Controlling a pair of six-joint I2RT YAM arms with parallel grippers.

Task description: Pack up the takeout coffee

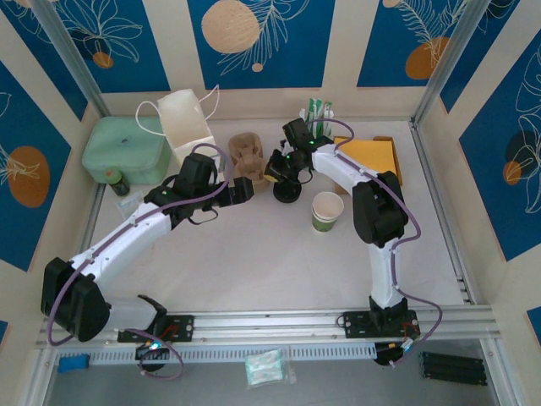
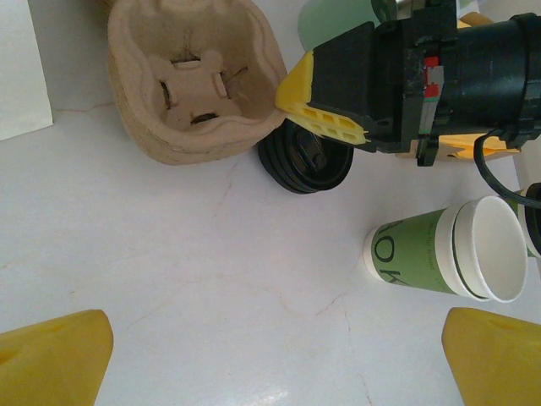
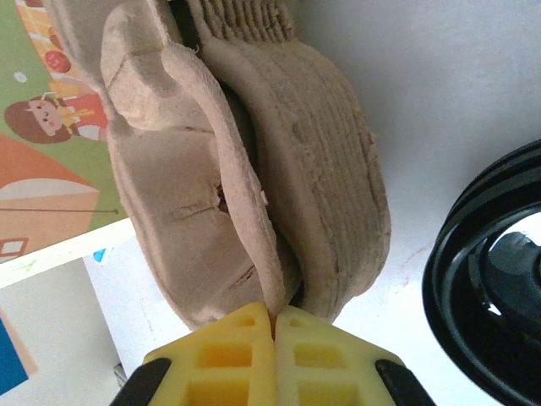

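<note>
A stack of loose black lids lies mid-table; the takeout coffee (image 1: 287,193) stands farther right, under my right arm. The stack sits just right of the brown pulp cup carrier (image 3: 330,169). My right gripper (image 3: 275,326) is shut on the carrier's (image 1: 249,156) near rim, its yellow finger (image 2: 325,106) right above the lids. My left gripper (image 1: 245,188) hovers open over bare table, its yellow fingertips (image 2: 51,359) spread wide, with the carrier (image 2: 194,76) ahead of it. The white paper bag (image 1: 188,123) stands at the back left.
Two nested lidless green-and-white paper cups stand right of the black lids, also seen as cup (image 2: 448,249). A mint-green box (image 1: 127,150) sits far left, a cup of sachets (image 1: 319,114) at the back, an orange envelope (image 1: 372,156) to the right.
</note>
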